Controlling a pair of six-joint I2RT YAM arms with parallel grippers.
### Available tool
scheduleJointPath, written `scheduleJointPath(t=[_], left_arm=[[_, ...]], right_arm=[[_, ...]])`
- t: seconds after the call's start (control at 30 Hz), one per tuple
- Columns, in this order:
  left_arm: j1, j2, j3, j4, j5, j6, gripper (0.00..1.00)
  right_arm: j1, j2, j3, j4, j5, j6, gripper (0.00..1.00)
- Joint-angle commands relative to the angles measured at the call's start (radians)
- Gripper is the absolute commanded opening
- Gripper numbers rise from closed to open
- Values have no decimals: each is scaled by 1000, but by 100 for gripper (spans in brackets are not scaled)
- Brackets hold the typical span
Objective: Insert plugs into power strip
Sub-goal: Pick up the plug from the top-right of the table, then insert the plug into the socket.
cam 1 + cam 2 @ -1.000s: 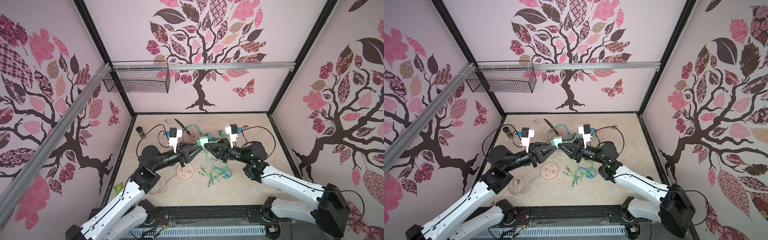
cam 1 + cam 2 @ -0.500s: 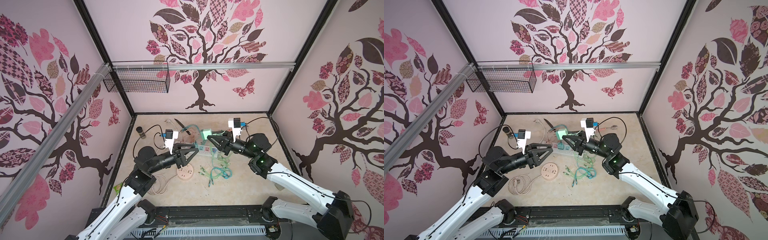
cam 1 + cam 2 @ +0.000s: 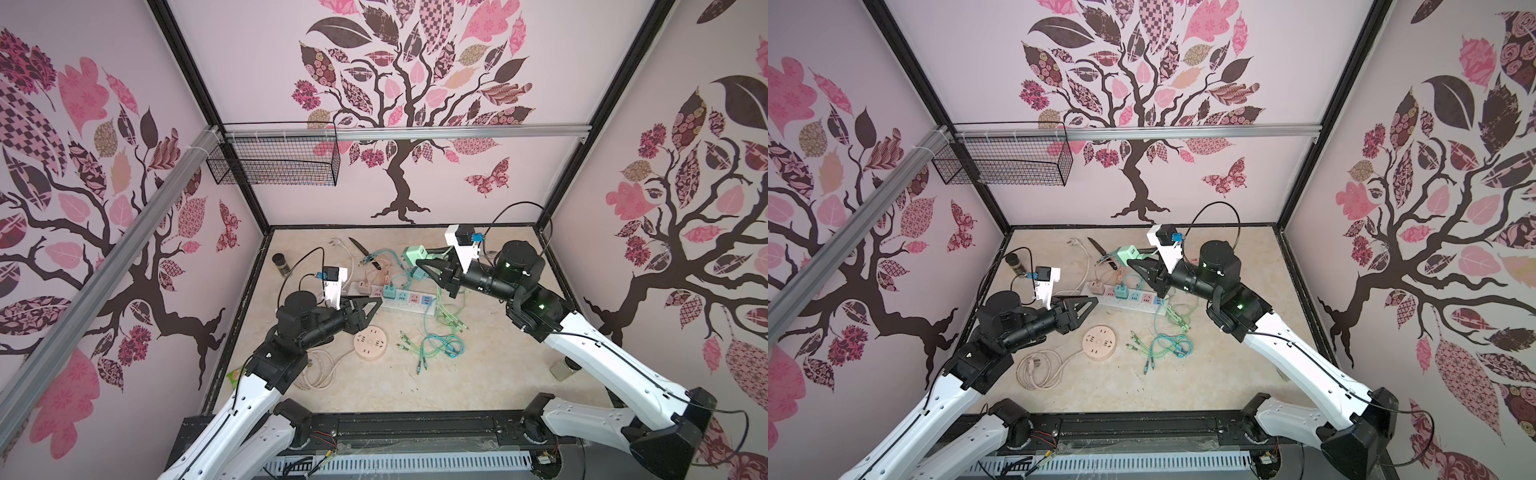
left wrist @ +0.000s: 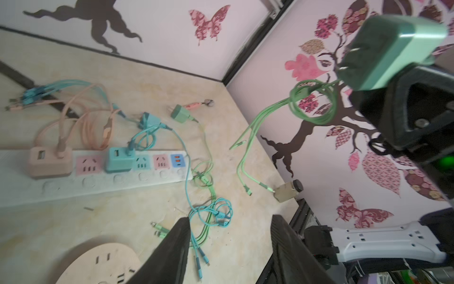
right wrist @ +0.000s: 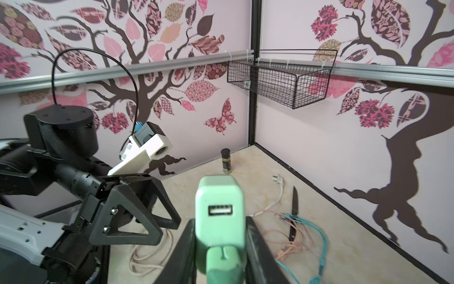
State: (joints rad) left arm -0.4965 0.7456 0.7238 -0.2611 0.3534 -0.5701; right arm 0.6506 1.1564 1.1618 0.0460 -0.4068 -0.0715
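- The left pincer (image 4: 231, 221) is nearest me, well above the table. Its jaws are partly open and hold nothing. It hangs high near the round disc (image 3: 370, 343) and the cable tangle (image 3: 436, 345). If it dips, it could hook a loop and drag the whole bunch.
- The strip (image 4: 110, 183) lies flat on the table just past that. Nothing holds it down, so a hard push at a slant could make it slide or tip.
- A peach plug (image 4: 49, 162) and a teal plug (image 4: 120, 161) already sit in the strip. The pink hole (image 4: 88, 166) between them looks like a tight spot, and a fat plug could bump both neighbours there. The holes toward the free end look easier.
- The right pincer (image 5: 219, 231) is up in the air, about over the far side of the strip. It squeezes the mint plug (image 5: 219, 196) by its sides. If the prongs come down a bit off the slots, they hit plastic. Then the plug could twist in the grip or pop out.
- The plug's green cable (image 4: 312, 105) hangs loose below it. On the way down it could catch on the teal plug and tug it crooked.
- Behind the strip, a loose teal plug (image 4: 147, 120) and a green plug (image 4: 180, 114) lie on the table. Their cables run by the strip's end and could get pulled along.
- Farthest back are a knife (image 3: 361, 251) and a small bottle (image 3: 281, 264). A wide swing could knock them.
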Motion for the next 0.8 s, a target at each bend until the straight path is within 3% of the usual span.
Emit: scheduleJointPath(t=[0.0,0.3,0.77], left_arm=[[6,2,30,-105,-140,26,56],[8,0,44,-215,-278,34,59],[17,47,30,-245,-367,55,59]], right_arm=[[-29,49,67,-126,43,-141,8],[-129,177,118,-155,15,-241,9],[-163,414,180,-145,100,-401,6]])
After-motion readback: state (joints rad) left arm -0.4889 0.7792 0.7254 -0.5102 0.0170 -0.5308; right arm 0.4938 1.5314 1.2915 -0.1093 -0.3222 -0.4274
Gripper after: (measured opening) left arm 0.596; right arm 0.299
